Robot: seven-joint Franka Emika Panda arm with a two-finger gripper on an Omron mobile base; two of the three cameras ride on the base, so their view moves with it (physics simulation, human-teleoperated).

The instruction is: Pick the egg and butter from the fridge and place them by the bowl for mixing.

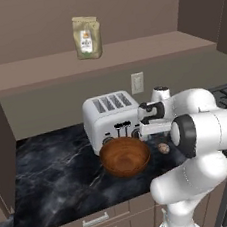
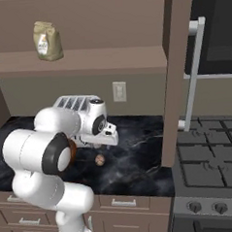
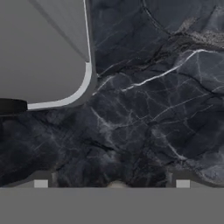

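Note:
The egg (image 1: 163,148) (image 2: 99,160) lies on the dark marble counter just right of the reddish-brown bowl (image 1: 125,156), apart from its rim. My gripper (image 1: 158,137) (image 2: 98,146) hangs above the counter a little behind the egg and points down, open, with nothing between its fingers. In the hand view the two fingertips (image 3: 40,183) stand wide apart over the marble, and a tan sliver of the egg (image 3: 116,184) shows at the bottom edge between them. The butter and the fridge are out of view.
A white toaster (image 1: 113,118) (image 2: 73,103) (image 3: 43,52) stands right behind the bowl. A paper bag (image 1: 87,37) (image 2: 47,40) sits on the shelf above. A brown cabinet panel (image 2: 176,75) and the stove (image 2: 208,166) close the counter's right side.

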